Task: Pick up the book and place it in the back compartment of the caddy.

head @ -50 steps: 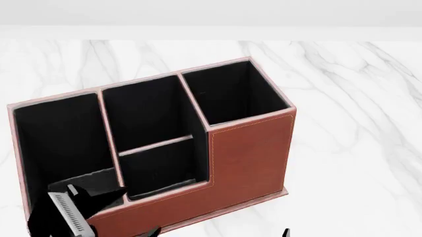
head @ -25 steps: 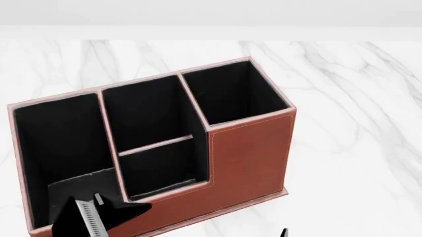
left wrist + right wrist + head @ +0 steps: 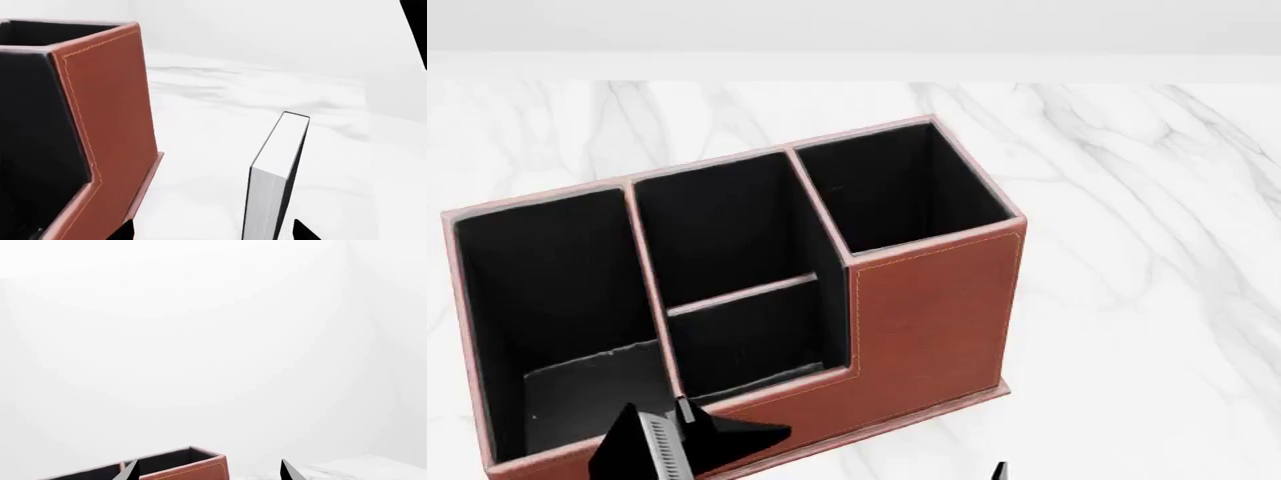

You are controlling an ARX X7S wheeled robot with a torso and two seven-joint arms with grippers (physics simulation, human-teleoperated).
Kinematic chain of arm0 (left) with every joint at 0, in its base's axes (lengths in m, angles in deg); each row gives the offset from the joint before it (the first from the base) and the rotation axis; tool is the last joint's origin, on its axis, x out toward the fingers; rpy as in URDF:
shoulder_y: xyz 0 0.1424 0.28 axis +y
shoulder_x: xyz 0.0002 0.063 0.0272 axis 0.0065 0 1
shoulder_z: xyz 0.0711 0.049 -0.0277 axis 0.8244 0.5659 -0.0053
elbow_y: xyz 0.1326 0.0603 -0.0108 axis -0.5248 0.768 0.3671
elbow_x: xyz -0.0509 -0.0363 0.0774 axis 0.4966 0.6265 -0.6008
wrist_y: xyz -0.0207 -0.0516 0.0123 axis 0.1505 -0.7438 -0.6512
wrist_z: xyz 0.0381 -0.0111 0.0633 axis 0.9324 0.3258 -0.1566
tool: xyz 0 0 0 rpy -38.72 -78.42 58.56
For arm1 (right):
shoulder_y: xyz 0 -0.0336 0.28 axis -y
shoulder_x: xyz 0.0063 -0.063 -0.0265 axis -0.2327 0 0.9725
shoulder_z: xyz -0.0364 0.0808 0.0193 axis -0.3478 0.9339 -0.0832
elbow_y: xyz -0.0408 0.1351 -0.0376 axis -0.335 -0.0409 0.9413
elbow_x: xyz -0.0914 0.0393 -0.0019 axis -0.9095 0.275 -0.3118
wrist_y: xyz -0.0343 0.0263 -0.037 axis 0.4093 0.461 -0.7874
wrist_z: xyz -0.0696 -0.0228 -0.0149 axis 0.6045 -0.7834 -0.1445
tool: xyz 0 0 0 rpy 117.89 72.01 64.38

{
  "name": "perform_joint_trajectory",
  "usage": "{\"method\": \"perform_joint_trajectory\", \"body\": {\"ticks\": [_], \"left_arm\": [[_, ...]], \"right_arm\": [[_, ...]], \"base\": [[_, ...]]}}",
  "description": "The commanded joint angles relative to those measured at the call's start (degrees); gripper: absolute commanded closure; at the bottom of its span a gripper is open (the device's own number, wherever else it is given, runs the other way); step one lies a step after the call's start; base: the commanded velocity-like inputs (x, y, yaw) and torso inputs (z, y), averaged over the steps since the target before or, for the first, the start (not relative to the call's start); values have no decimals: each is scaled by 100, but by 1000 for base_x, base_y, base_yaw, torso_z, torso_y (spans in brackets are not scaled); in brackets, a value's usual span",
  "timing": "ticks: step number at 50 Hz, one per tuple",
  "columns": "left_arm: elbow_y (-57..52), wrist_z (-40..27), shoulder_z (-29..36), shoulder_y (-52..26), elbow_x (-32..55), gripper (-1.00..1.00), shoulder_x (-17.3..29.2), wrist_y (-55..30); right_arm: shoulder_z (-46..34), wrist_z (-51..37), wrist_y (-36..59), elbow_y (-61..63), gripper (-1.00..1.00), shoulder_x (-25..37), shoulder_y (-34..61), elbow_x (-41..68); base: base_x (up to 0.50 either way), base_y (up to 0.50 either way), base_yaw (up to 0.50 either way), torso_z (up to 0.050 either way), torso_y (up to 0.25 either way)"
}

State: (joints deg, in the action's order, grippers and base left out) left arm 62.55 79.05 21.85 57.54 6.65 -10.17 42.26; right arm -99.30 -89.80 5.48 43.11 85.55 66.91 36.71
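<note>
The book (image 3: 275, 185) stands on edge between the left gripper's (image 3: 212, 231) two dark fingertips, white page edges facing the wrist camera and black covers on either side; whether the tips actually press the covers cannot be told from the sliver in view. In the head view the left gripper shows at the bottom edge, in front of the caddy, over the white marble table (image 3: 1148, 300). All four black-lined compartments show nothing inside. The right gripper (image 3: 208, 471) has its fingertips spread wide apart, holding nothing, with the caddy's (image 3: 193, 467) rim beyond them.
</note>
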Motion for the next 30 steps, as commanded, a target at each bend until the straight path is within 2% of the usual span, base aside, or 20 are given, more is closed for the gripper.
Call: {"method": "perform_joint_trajectory", "body": {"ticks": [1,30], "left_arm": [[202,130,141,-85,-89,-100,-198,42],[1578,541,303,-541,-233,-100,-970,296]], "right_arm": [[-24,-11,-5,-22,-100,4,12,-13],[-88,-31,-15,-58,-100,27,29,-24]], "base": [[0,0,0,0,0],[0,0,0,0,0]]}}
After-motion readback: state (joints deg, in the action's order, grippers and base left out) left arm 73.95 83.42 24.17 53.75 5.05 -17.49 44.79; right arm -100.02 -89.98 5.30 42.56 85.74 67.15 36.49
